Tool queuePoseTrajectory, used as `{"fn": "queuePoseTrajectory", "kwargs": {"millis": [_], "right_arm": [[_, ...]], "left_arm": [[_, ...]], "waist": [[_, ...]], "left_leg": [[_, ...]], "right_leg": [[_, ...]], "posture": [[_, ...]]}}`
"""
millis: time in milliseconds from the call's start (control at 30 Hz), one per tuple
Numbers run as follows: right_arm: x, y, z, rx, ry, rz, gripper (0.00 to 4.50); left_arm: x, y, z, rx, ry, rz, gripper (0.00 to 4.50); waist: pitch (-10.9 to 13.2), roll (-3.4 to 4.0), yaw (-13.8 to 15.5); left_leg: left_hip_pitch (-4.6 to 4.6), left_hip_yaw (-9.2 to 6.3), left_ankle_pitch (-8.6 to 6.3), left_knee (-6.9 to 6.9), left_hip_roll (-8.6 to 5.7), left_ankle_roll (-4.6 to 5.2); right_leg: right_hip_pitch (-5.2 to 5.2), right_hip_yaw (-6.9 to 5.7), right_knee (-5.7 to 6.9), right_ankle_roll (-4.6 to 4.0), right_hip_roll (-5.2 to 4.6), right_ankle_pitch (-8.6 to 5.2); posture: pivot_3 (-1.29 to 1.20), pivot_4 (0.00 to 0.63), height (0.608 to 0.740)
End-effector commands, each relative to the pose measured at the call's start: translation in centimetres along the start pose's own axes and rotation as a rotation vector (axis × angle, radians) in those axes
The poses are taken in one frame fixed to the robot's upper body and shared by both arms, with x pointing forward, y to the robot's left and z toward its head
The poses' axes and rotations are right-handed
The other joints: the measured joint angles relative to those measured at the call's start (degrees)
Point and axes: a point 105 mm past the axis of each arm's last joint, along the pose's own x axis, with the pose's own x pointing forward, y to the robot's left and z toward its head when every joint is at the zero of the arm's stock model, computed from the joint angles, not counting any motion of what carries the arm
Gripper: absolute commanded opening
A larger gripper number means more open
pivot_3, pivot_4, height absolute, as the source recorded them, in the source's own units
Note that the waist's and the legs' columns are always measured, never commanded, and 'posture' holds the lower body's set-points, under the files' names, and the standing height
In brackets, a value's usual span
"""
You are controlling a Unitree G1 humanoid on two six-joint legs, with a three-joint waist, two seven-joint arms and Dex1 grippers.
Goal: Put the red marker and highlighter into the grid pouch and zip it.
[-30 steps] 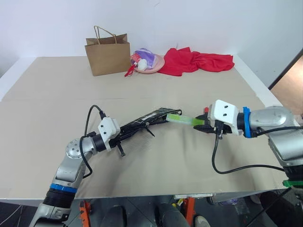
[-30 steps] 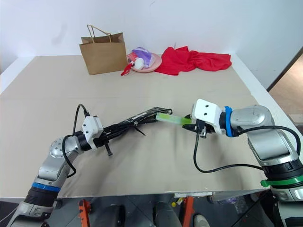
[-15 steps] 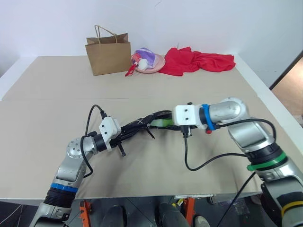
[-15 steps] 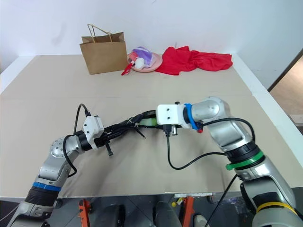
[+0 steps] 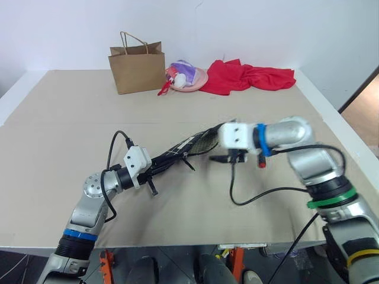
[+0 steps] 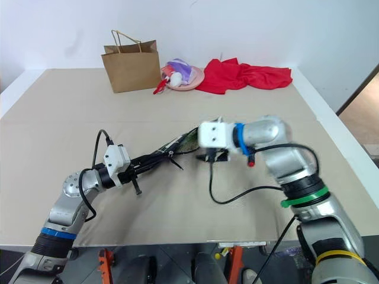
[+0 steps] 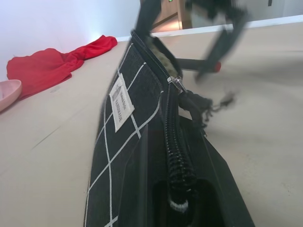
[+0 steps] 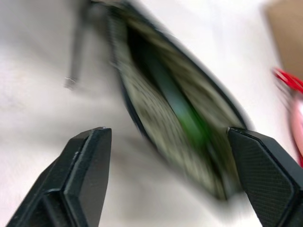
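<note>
My left gripper is shut on the near end of the grid pouch, holding it off the table with its mouth gaping at the far end. The white label and the zipper pull show in the left wrist view. Inside the mouth lies the lime-green highlighter. My right gripper hovers open just above that mouth, with nothing between its fingers. The red marker lies on the table under my right forearm, its red end peeking out.
At the back of the table stand a brown paper bag, a pink plate with small toys and a crumpled red cloth. The table's right edge runs close beside my right arm.
My right gripper carried the highlighter leftward to the pouch's mouth, then opened. The highlighter now lies inside the pouch. My left gripper kept still.
</note>
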Motion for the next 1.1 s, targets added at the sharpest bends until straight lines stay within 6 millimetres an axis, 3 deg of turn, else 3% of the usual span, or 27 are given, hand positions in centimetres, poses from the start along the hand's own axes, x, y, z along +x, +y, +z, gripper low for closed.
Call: {"fn": "queuePoseTrajectory", "kwargs": {"millis": [33, 133, 200, 267, 500, 800, 900, 1033, 1100], "right_arm": [[-3.9, -0.6, 0.6, 0.164, -0.105, -0.055, 4.25], [-5.7, -0.6, -2.0, 0.348, -0.061, -0.157, 4.25], [-6.2, -0.2, -5.6, 0.507, 0.071, -0.295, 4.25], [-6.2, 0.0, -7.9, 0.669, 0.132, -0.424, 4.25], [-3.7, 2.4, -11.1, 0.837, 0.286, -0.568, 4.25], [-1.4, 4.8, -13.5, 0.964, 0.379, -0.628, 4.25], [-1.3, 5.2, -14.5, 0.966, 0.414, -0.644, 3.42], [-1.7, 5.1, -14.7, 0.991, 0.388, -0.663, 1.57], [-2.0, 5.0, -14.8, 0.998, 0.385, -0.675, 1.01]], "left_arm": [[0.1, -0.1, 1.3, 0.034, -0.042, 0.000, 0.00], [0.1, -0.2, 1.3, 0.033, -0.040, 0.004, 0.00], [-0.1, -0.2, 1.2, 0.029, -0.037, 0.009, 0.00], [-0.2, -0.3, 1.2, 0.026, -0.033, 0.010, 0.00], [0.2, -0.4, 1.3, 0.023, -0.038, -0.004, 0.00], [0.1, -0.6, 1.3, 0.018, -0.044, 0.001, 0.00], [0.1, -0.6, 1.3, 0.018, -0.046, 0.005, 0.00], [0.1, -0.6, 1.3, 0.018, -0.046, 0.009, 0.00], [0.1, -0.6, 1.3, 0.018, -0.046, 0.010, 0.00]], "waist": [[-0.01, -0.01, 0.20], [-0.01, -0.01, 0.04], [-0.01, -0.01, -0.07], [-0.01, 0.01, -0.27], [-0.01, 0.02, -0.36], [-0.06, -0.06, -0.40], [-0.09, -0.11, -0.41], [-0.11, -0.14, -0.22], [-0.11, -0.14, -0.21]], "left_leg": [[0.00, -0.04, -0.01, -0.01, 0.00, 0.01], [0.03, -0.04, -0.08, -0.02, 0.02, 0.07], [0.06, -0.03, -0.08, -0.02, 0.03, 0.08], [0.07, -0.02, -0.06, -0.01, 0.04, 0.06], [0.11, 0.04, 0.07, -0.01, 0.06, -0.04], [0.08, 0.13, 0.05, -0.01, 0.00, -0.05], [0.15, 0.13, 0.06, 0.01, 0.03, -0.04], [0.17, 0.12, 0.20, 0.07, 0.00, 0.11], [0.16, 0.14, 0.21, 0.08, -0.01, 0.11]], "right_leg": [[0.02, -0.03, -0.02, -0.01, -0.01, -0.02], [0.04, -0.02, -0.01, -0.04, 0.04, -0.04], [0.04, 0.01, 0.01, -0.06, 0.07, -0.03], [0.03, 0.02, 0.04, -0.07, 0.08, -0.03], [0.01, 0.12, 0.08, 0.20, 0.16, -0.05], [0.02, 0.20, 0.04, 0.20, 0.08, -0.01], [0.06, 0.20, 0.04, 0.33, 0.12, -0.04], [0.13, 0.19, 0.04, 0.44, 0.09, 0.08], [0.13, 0.21, 0.03, 0.47, 0.08, 0.10]], "posture": [[0.00, 0.150, 0.740], [0.00, 0.150, 0.740], [0.00, 0.150, 0.740], [0.00, 0.150, 0.740], [0.00, 0.150, 0.740], [0.00, 0.150, 0.740], [0.00, 0.150, 0.740], [0.00, 0.150, 0.740], [0.00, 0.150, 0.740]]}}
